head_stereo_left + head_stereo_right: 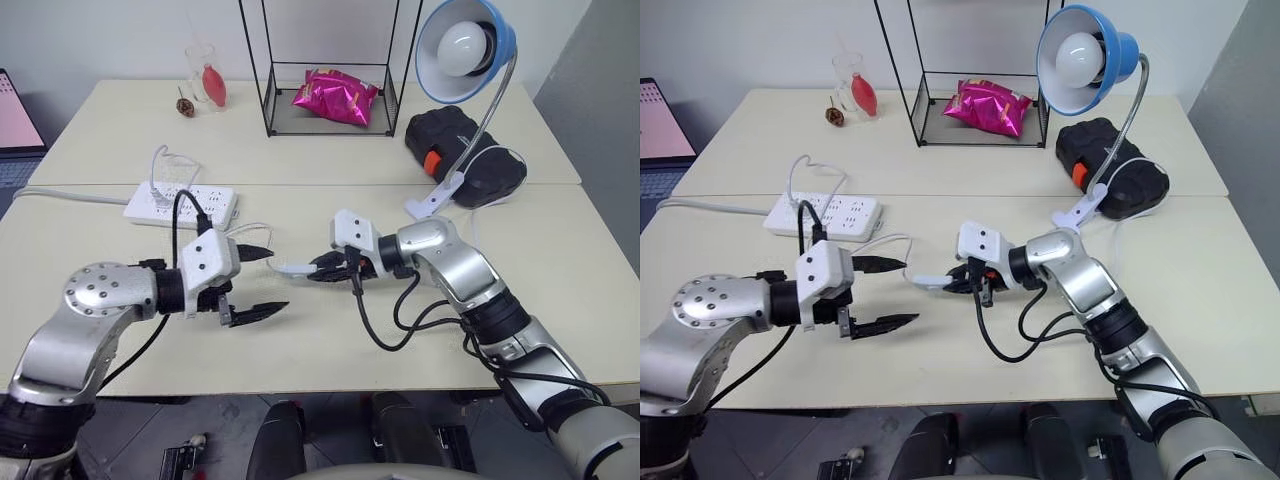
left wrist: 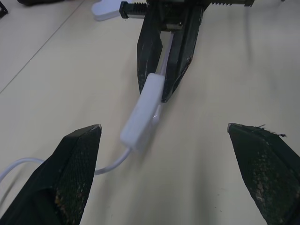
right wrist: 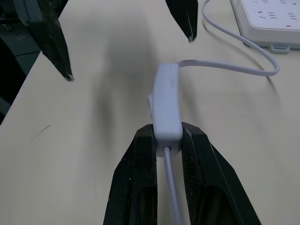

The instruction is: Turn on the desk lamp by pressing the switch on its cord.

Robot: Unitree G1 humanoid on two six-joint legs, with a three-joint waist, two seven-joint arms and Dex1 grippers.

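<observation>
The desk lamp (image 1: 465, 45), blue-shaded with a white bulb, stands at the back right on a chrome gooseneck, its white clip base (image 1: 432, 200) resting on the table. The thin white cord (image 3: 234, 67) curves across the table from the power strip to the small oblong switch (image 3: 167, 103). My right gripper (image 1: 325, 268) is shut on the rear end of the switch and holds it just above the tabletop, pointing left. Facing it, my left gripper (image 1: 277, 280) is open wide. The free end of the switch (image 2: 142, 112) lies just ahead of its two fingertips, apart from both.
A white power strip (image 1: 182, 205) lies at the back left with plugs in it. A black case (image 1: 465, 150) sits by the lamp. A wire rack with a pink bag (image 1: 335, 97) and a glass (image 1: 205, 80) stand at the back. A laptop (image 1: 15, 115) is at the left edge.
</observation>
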